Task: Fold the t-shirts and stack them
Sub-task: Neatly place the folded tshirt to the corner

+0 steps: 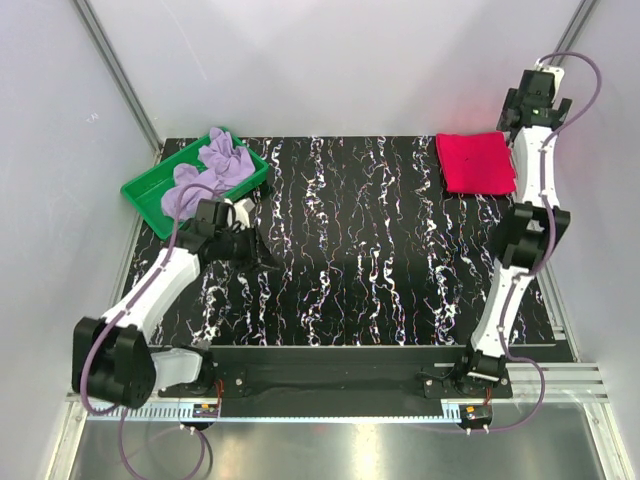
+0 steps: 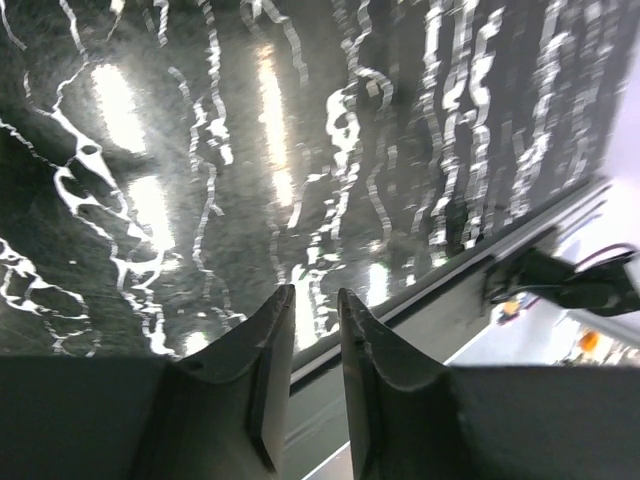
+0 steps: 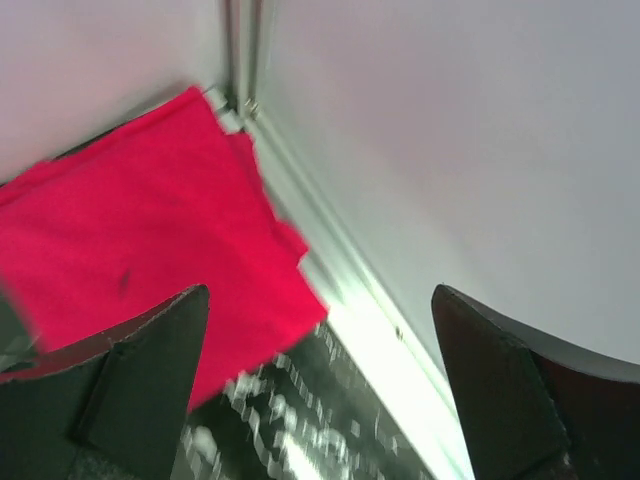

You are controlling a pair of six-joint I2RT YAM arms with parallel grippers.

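Crumpled lavender-purple cloth t-shirt [image 1: 215,165] lies in green plastic tray [image 1: 145,195], far left of black marbled table [image 1: 350,250]. Left pincer [image 2: 315,295] near tray, jaws narrowly apart, empty. Folded crimson t-shirt [image 1: 476,162] lies flat at far right corner. Right pincer [image 3: 320,290] near it, gaping wide, empty.

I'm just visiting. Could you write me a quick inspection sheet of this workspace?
Surface: black table with white veining.
Job's things: crimson t-shirt folded, far right; lavender t-shirt crumpled in the green tray, far left.
Clutter: nothing seen.
Grippers: left pincer narrowly open, empty; right pincer wide open, empty, near the crimson t-shirt.
Cables: purple cables loop along both arms.
Surroundings: white walls, metal frame.
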